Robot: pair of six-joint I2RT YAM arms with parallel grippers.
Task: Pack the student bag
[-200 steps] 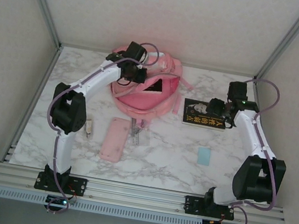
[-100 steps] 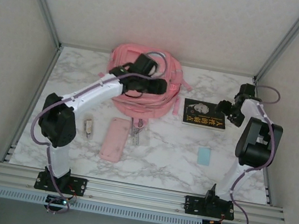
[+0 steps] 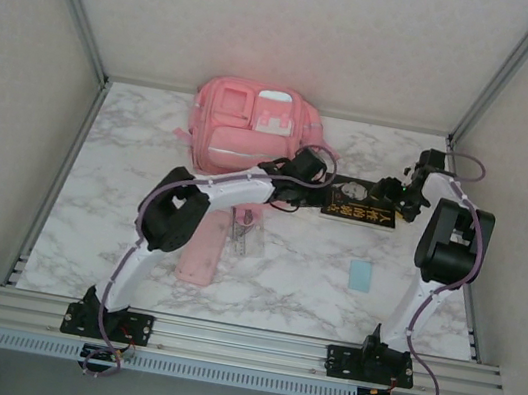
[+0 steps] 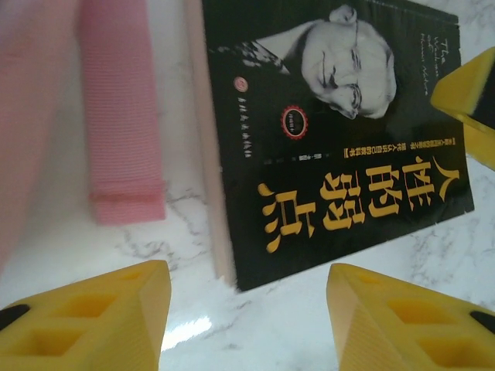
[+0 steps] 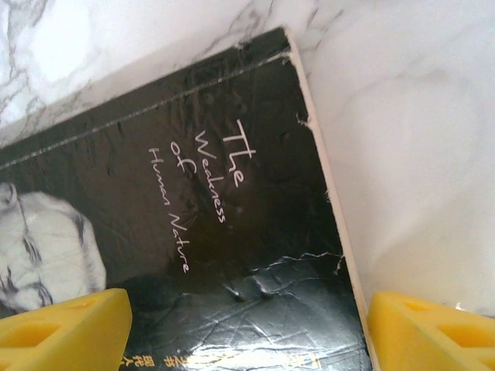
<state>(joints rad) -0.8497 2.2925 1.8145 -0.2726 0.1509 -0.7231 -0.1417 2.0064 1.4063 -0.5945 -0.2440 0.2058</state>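
Two open claws over one book: we found the left gripper wide at a corner of the book and the right gripper wide at its opposite edge, neither holding anything. The bag lay at the back of the table, left of the book. We judged packing far from done, with book, pencil case and blue card lying outside. Overhead gave us the layout; the wrists gave us the title and a pink strap beside the cover

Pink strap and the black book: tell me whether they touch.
Apart. The left wrist view shows a strip of marble table between the pink strap and the black book.
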